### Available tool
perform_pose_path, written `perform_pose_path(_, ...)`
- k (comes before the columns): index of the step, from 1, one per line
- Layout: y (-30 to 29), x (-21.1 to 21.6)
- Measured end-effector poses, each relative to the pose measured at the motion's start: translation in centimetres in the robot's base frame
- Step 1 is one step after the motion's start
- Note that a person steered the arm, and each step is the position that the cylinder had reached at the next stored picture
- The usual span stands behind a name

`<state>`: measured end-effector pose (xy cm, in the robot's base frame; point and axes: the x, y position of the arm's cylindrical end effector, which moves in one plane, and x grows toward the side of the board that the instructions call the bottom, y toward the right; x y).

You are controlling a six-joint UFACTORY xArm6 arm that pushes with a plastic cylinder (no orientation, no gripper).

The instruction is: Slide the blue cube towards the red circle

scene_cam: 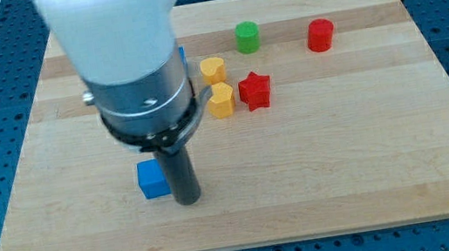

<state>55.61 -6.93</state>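
The blue cube (152, 179) lies on the wooden board (342, 144) at the lower left. My tip (187, 200) rests on the board just right of the cube and slightly lower, close to it or touching its right side. The red circle, a short red cylinder (320, 35), stands far off at the upper right. The arm's grey and white body (133, 68) hangs over the upper left of the board and hides what lies under it.
A red star (255, 90), a yellow block (221, 101) and a second yellow block (213, 69) cluster near the middle top. A green cylinder (247, 37) stands above them. A sliver of another blue block (183, 57) peeks out beside the arm.
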Motion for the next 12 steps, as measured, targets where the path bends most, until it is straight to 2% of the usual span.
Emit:
perform_pose_path(1, -5.0, 2.2)
perform_pose_path(2, -10.0, 1.0)
perform_pose_path(3, -8.3, -3.6)
perform_pose_path(4, -1.4, -3.7)
perform_pose_path(5, -5.6, -1.1)
perform_pose_path(6, -1.9, 0.2)
perform_pose_path(8, 5.9, -3.4)
perform_pose_path(9, 6.9, -2.9)
perform_pose_path(10, 4.4, 0.2)
perform_pose_path(11, 6.5, 0.5)
perform_pose_path(12, 8.0, -2.7)
